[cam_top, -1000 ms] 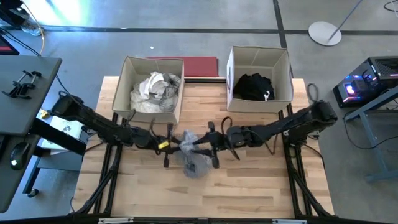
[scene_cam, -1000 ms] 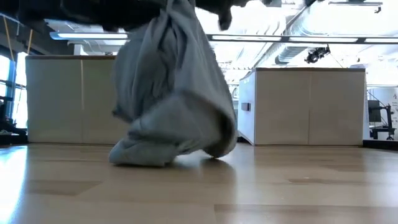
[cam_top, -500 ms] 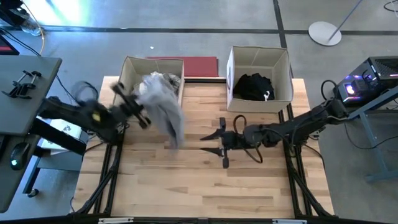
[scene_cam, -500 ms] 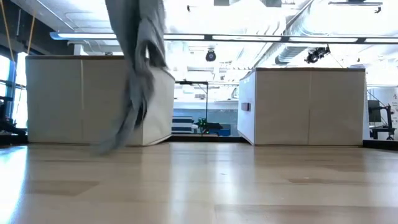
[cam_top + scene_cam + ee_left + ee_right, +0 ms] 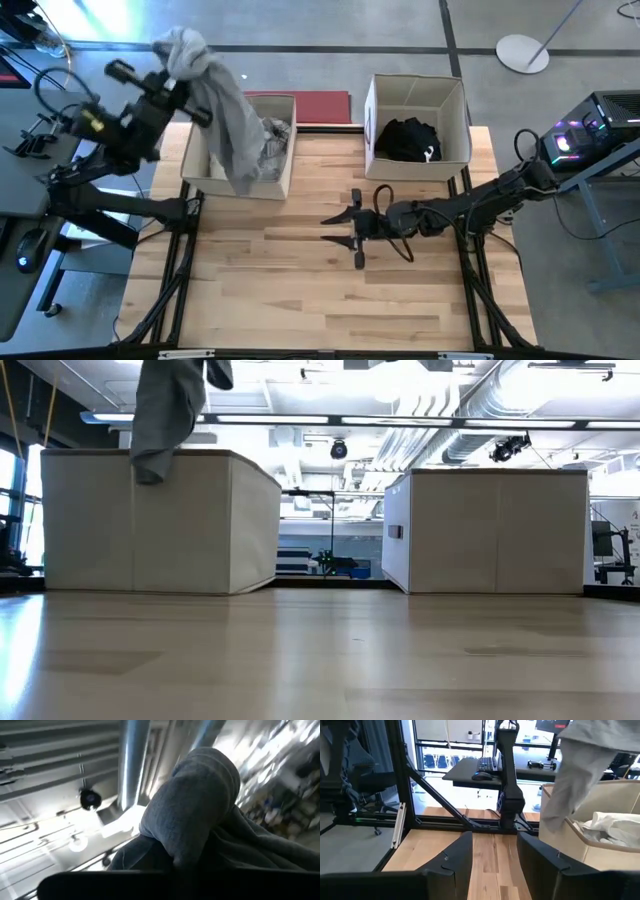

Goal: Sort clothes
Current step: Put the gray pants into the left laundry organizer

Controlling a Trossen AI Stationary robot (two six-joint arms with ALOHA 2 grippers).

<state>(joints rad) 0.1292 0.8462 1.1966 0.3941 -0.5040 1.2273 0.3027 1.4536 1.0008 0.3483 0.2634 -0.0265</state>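
The wooden surface [image 5: 300, 270] close to me has no clothes on it now; a moment ago the light grey garment [image 5: 225, 125] hung there with its lower end touching the wood, in front of the left box [image 5: 285, 170], with both arms reaching into it. Now the right gripper [image 5: 338, 228] is held in the air in front of the right box [image 5: 468, 130], its jaws spread wide and holding nothing, so it has let go. The left gripper [image 5: 172, 62] has swung up high over the far left side of the left box. I cannot see its jaws under the cloth, but the grey garment hangs from it, so I think they are clenched on it. The long grey tail hangs down over the left box, with its tip at the front wall. I think the next step is to drop it in. The left box already holds the white and pale clothes [image 5: 268, 140]. The right box holds the black clothes [image 5: 405, 140]. Just behind the left box lies the red mat [image 5: 320, 103].
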